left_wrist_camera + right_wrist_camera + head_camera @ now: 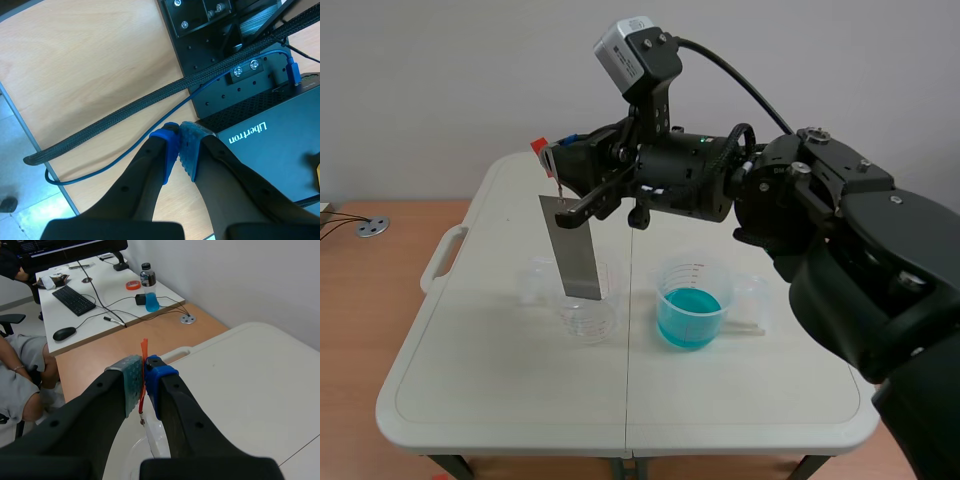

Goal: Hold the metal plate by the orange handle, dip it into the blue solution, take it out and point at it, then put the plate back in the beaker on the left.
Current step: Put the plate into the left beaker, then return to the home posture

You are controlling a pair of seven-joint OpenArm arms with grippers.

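Scene view only: right pincer (558,162) at upper centre-left, metal plate (577,245) hanging upright, lower end at clear beaker (588,318) on white desk (500,380). Blue solution (688,320) just right of it, apart.
Right wrist view: pincer pinching orange handle (144,371), plate visible below fingers.
Left wrist view only: left pincer (180,133) pressed together, nothing held. Black cable (115,118) ahead of it, black box (265,155) beside.
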